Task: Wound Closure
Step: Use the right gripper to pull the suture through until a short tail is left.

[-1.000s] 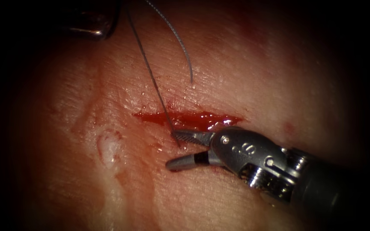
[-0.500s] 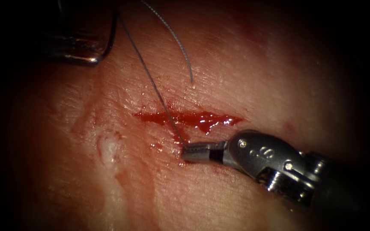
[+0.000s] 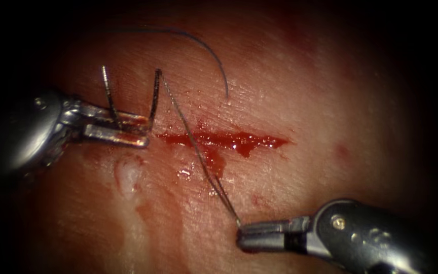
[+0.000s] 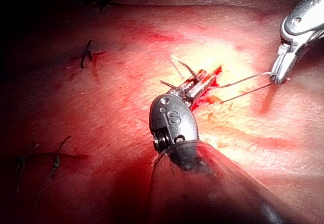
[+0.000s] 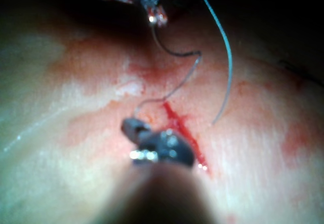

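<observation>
Holding the needle [image 3: 128, 109] at mid-curve, clear of the tissue [image 3: 300, 91], the left tool [image 3: 120, 133] sits just left of the cut [image 3: 229, 139]. The right tool [image 3: 257, 237], clamped on the thread [image 3: 198, 152], sits below the cut. Even tension without tearing the cut seems wise.

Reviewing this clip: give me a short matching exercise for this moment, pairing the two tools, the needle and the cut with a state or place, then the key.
Things:
1. left tool
2. right tool
3. needle
4. cut

States:
A. shut on the thread
B. clear of the tissue, both ends pointing up
C. holds the needle mid-curve
D. red fluid along it, thread crossing it

Pairs: 1-C, 2-A, 3-B, 4-D
</observation>
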Controlling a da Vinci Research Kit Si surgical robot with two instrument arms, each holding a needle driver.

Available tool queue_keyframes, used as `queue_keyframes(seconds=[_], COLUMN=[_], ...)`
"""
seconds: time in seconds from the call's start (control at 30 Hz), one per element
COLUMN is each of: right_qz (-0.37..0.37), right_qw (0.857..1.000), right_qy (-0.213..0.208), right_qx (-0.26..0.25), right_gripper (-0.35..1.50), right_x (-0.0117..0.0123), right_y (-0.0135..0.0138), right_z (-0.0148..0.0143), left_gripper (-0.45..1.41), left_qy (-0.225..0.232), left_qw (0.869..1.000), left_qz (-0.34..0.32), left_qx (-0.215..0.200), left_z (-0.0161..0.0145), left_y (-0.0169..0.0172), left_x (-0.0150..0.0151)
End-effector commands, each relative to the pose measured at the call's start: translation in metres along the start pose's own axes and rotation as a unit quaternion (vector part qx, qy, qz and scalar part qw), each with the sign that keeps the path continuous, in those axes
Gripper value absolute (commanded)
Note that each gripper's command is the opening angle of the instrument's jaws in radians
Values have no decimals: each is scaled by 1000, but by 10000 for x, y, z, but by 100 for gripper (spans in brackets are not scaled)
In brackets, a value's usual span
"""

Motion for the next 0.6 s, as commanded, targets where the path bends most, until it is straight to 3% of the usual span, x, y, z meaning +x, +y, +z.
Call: queue_keyframes(seconds=[0.03, 0.13, 0.23, 0.27, 0.6], right_qz=[-10, -45, -60, -68, -90], right_qw=[1000, 999, 997, 996, 993], right_qy=[2, 7, 27, 28, 24], right_qx=[5, -2, -42, -47, -67], right_gripper=[-35, -28, 94, 108, 115], right_x=[13, 17, 14, 12, -5], right_y=[-6, -2, 10, 14, 45], right_z=[17, 26, 26, 25, 18], left_gripper=[-45, -45, -45, -45, -45], left_qy=[1, 0, -1, 1, -8], left_qw=[1000, 1000, 1000, 1000, 998], left_qz=[3, 1, -5, -11, -5], left_qx=[-1, 0, 13, 21, 64], left_z=[3, -6, -27, -37, -87], left_y=[-5, -4, -8, -12, -29], left_x=[-3, 1, 13, 18, 24])
